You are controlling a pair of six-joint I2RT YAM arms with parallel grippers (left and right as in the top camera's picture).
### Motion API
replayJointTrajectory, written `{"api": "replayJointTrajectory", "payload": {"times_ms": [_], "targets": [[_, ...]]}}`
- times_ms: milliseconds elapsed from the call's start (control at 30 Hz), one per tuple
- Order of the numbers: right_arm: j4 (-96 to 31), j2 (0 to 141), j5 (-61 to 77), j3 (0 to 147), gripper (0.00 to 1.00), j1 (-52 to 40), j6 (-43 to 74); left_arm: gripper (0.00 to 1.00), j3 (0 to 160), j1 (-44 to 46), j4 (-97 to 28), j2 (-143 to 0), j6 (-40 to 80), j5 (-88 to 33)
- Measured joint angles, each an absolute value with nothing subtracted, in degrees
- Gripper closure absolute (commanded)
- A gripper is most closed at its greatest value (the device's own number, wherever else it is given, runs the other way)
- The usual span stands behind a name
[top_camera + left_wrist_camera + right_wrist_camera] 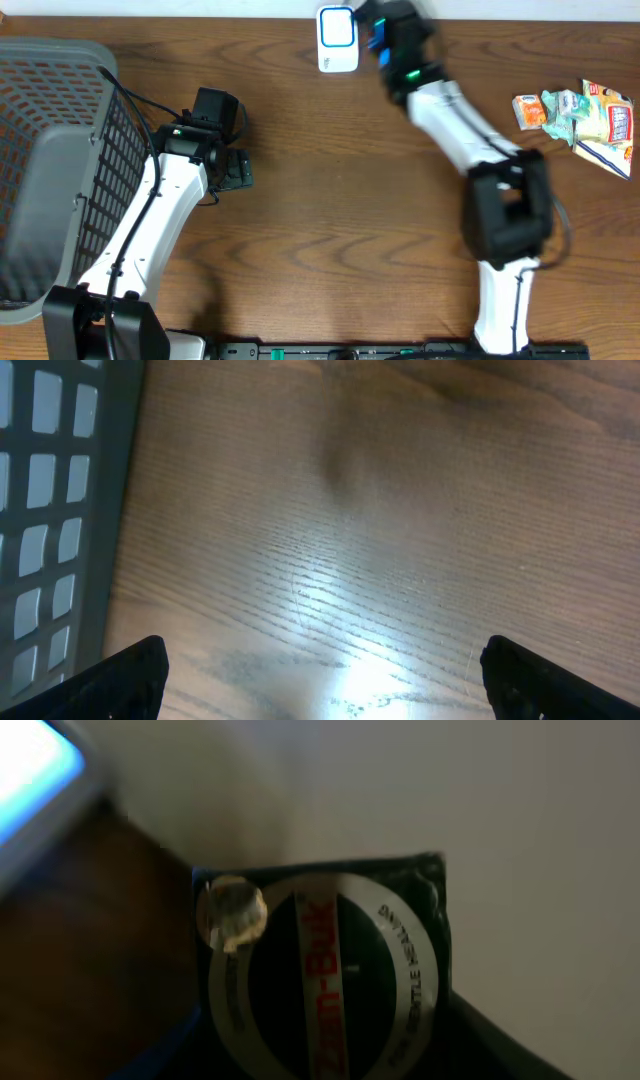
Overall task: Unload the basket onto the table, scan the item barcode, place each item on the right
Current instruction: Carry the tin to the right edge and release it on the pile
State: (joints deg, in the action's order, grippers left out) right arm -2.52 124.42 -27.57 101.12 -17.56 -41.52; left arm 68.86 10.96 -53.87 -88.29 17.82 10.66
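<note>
Zam-Buk box clamped in right claw, just beside scanner; scan looks done. Left claw apart, idle.

Even light from above in overhead; wrist views softer, one w/ glare, one dim.

Overhead: bright, flat light, shadows short and faint on the table; mostly sharp, but right gripper at top centre is smeared w/ blur. Scanner face near blown-out white.
Left wrist: strong white glare patch on the wood at bottom centre, grain washed out there; upper right darker. Basket at left edge fairly sharp. Left gripper tips are plain dark shapes in the lower corners, no detail.
Right wrist: dim, soft overall. Tin label partly legible, a bright glint at its upper left. Blue-white glow blown out in upper left corner; pale bkgd fully defocused.
</note>
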Motion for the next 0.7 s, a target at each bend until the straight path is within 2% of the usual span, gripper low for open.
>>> {"api": "replayJointTrajectory", "payload": {"times_ms": [133,300,400,467,500,533,567,700], "targets": [[-13.39,119.74,-30.83,101.58,0.58,-10.94,-35.22,0.02,68.86,10.96,-53.87,-88.29,17.82,10.68],[-27.14,119.98,-32.45,101.49,0.58,-2.26,-25.58,0.02,68.86,10.96,-53.87,-88.29,17.82,10.68],[-31.18,120.51,-32.67,101.45,0.56,1.98,-19.42,0.02,68.86,10.96,-53.87,-88.29,17.82,10.68],[-33.91,120.53,-32.88,101.45,0.46,4.78,-15.84,0.02,68.86,10.96,-53.84,-88.29,17.82,10.66],[-35.00,120.53,-32.97,101.45,0.37,6.00,-14.22,0.02,68.86,10.96,-53.87,-88.29,17.82,10.66],[-35.77,120.53,-33.08,101.45,0.21,7.05,-12.51,0.02,68.86,10.96,-53.87,-88.29,17.82,10.66],[-36.32,120.53,-33.06,101.45,0.01,7.81,-11.77,0.02,68.86,10.96,-53.87,-88.29,17.82,10.66],[-38.52,120.53,-30.74,101.45,0.01,9.65,-8.80,0.02,68.86,10.96,-53.84,-88.29,17.82,10.68]]}}
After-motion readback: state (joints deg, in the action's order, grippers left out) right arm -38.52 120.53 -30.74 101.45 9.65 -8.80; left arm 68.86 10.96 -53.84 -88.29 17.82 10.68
